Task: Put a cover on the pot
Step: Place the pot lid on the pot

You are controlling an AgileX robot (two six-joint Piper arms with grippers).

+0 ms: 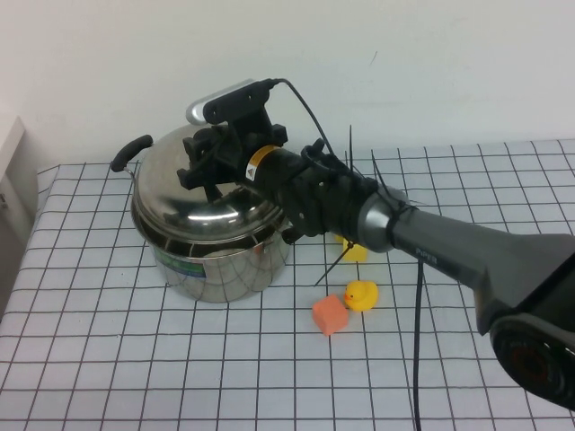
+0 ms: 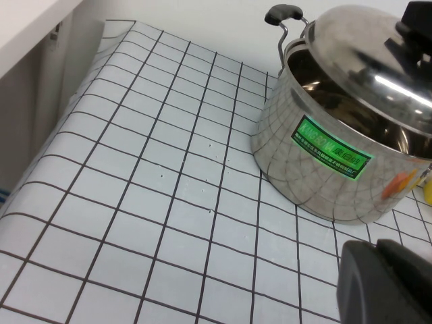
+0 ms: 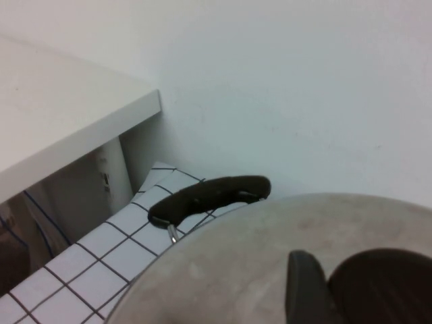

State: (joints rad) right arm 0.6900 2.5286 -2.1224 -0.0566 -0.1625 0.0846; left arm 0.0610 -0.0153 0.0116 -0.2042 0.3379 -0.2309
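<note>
The shiny steel pot [image 1: 220, 260] with a green label stands at the table's back left, one black side handle [image 1: 130, 151] showing. The domed steel lid [image 1: 198, 193] sits tilted over its mouth. In the left wrist view a gap under the lid [image 2: 364, 54] shows the inside of the pot [image 2: 324, 169]. My right gripper [image 1: 211, 166] reaches across from the right and is shut on the lid's black knob [image 3: 388, 283], one finger [image 3: 304, 287] pressed against it. My left gripper [image 2: 381, 283] is shut and empty, over the cloth in front of the pot, and is out of the high view.
A yellow duck, a yellow block and an orange cube [image 1: 330, 315] lie right of the pot, under the right arm. A white shelf [image 2: 27, 20] borders the table's left edge. The wall is close behind the pot.
</note>
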